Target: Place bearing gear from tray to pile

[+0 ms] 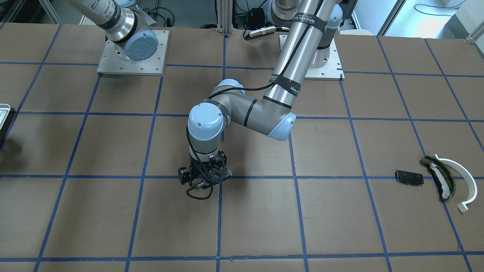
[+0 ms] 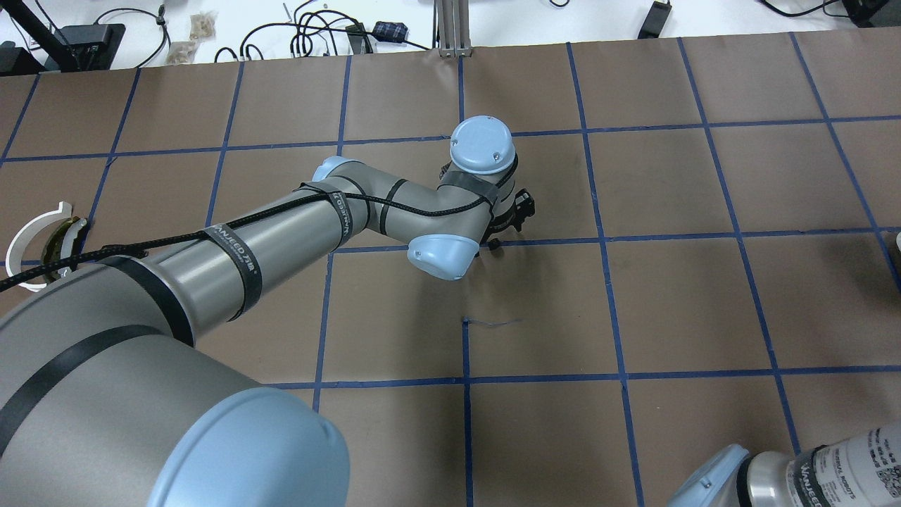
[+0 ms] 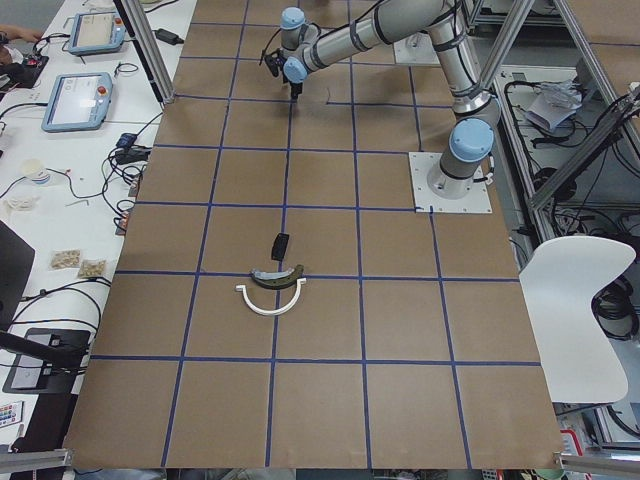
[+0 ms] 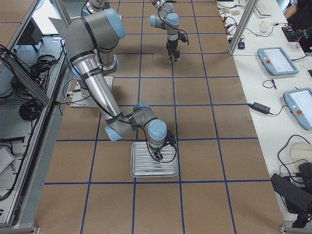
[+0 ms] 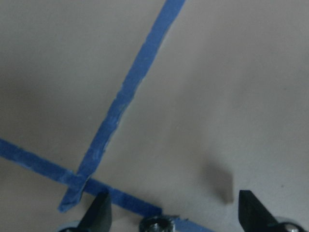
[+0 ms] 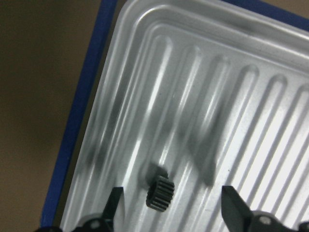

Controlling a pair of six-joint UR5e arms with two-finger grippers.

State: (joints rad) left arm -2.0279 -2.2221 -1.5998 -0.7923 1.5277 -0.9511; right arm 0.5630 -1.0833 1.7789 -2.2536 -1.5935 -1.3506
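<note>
The small black bearing gear [image 6: 158,193] lies on the ribbed floor of the silvery tray [image 6: 203,72], near its left rim. My right gripper [image 6: 171,205] is open and hangs just above the gear, one finger on each side; it also shows over the tray [image 4: 165,170] in the exterior right view [image 4: 158,156]. The pile sits at the far end of the table: a white half-ring arc [image 1: 462,177], a dark olive curved piece [image 1: 441,174] and a black plate [image 1: 409,177]. My left gripper [image 1: 204,180] is open and empty over a small black round part on the table near the centre [image 5: 174,210].
Blue tape lines [image 5: 120,106] cross the brown table under my left gripper. The left arm [image 1: 242,109] reaches over the table's middle. Both arm bases [image 1: 132,53] stand on plates at the robot's side. A tray corner [image 1: 3,113] shows at the front view's left edge.
</note>
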